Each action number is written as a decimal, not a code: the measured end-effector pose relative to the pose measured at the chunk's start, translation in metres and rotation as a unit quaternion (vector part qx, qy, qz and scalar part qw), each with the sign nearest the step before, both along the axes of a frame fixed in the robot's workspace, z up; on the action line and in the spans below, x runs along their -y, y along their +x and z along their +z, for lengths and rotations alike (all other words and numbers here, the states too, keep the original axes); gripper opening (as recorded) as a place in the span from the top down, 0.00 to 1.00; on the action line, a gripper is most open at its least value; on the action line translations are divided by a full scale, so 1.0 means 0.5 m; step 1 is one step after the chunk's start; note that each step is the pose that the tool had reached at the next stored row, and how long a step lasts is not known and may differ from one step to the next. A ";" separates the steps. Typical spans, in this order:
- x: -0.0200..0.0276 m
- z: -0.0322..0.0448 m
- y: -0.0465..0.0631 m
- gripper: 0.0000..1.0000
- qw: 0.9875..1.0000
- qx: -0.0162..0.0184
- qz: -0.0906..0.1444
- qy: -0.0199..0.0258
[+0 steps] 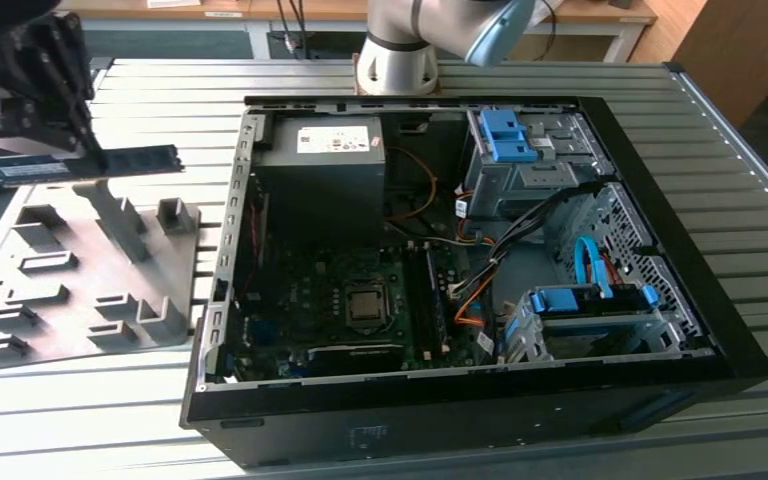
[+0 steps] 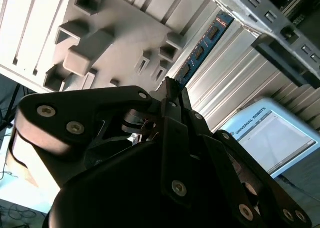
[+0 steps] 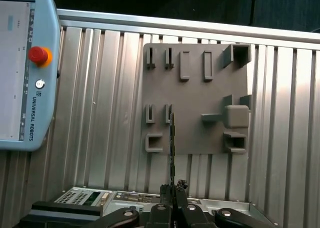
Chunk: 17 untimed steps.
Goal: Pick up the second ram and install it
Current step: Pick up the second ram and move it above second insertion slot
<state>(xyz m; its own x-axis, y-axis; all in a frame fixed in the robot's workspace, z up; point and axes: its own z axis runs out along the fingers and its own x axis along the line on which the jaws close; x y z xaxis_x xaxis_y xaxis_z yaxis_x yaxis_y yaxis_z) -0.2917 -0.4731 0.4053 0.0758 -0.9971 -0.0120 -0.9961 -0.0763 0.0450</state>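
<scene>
The claw point(image 1: 88, 158) is closed on the ram point(image 1: 144, 159), pinching it near the middle of its length. The stick stands on its long edge and lies level, both ends jutting out past the fingers. In the exterior view it hangs over the far part of the grey tray point(image 1: 77, 300), just above the tray's tall post; whether it is clear of the post cannot be told. It is well apart from the open case point(image 1: 651, 300), which lies on the table point(image 1: 704, 110) to the exterior view's right of the tray. The motherboard point(image 1: 344, 290) faces up inside the case. The arm point(image 1: 411, 40) rises from the table behind the case.

In the first wrist view the ram point(image 3: 172, 148) shows edge-on as a thin dark line. It runs out from the claw point(image 3: 173, 188) across the near border of the tray point(image 3: 200, 102), beside a pair of narrow slots. A pendant point(image 3: 25, 72) with a red button lies on the table point(image 3: 100, 112) beside the tray.

In the second wrist view the blue face of the ram point(image 2: 200, 50) and its row of black chips stretch away from the claw point(image 2: 172, 87), alongside the tray point(image 2: 120, 32).
</scene>
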 end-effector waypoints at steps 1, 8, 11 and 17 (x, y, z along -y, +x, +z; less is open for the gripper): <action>0.0000 0.000 0.007 0.86 1.000 0.000 0.000 0.000; 0.0000 0.000 0.057 0.86 1.000 0.000 0.000 0.000; 0.0001 0.000 0.078 0.86 1.000 0.000 0.000 0.000; 0.0000 -0.001 0.123 0.86 1.000 0.000 0.000 0.000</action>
<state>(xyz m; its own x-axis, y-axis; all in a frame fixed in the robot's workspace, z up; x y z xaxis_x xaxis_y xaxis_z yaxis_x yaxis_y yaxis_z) -0.2301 -0.4731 0.4050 0.0758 -0.9970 -0.0121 -0.9960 -0.0763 0.0458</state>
